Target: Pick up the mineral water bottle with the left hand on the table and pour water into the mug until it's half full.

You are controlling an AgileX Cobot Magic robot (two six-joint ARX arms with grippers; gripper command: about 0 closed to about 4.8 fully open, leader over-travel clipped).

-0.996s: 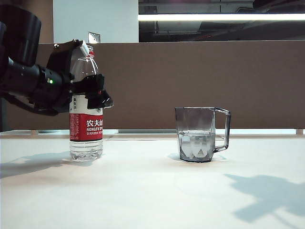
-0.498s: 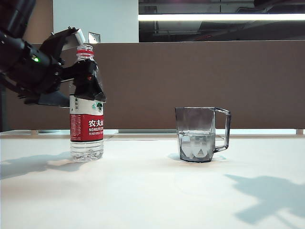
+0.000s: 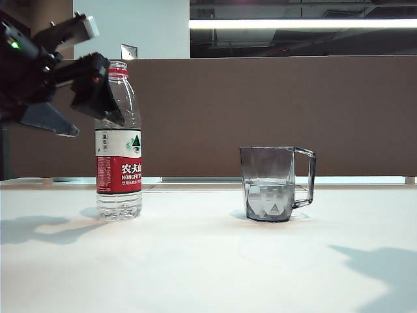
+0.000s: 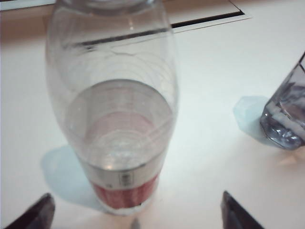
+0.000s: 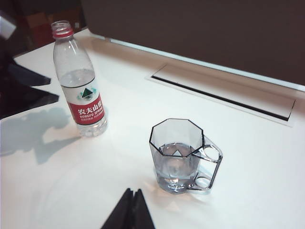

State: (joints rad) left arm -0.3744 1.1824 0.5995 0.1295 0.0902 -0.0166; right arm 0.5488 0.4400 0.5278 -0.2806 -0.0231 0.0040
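A brown partition panel (image 3: 260, 111) spans the middle of the exterior view behind the white surface. Above it, a long ceiling light strip (image 3: 300, 23) glows at upper right, with a pale wall (image 3: 130, 29) at upper left.

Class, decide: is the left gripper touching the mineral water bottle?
Apart. In the left wrist view the left gripper has both fingertips spread wide, with bare table between each and the mineral water bottle.
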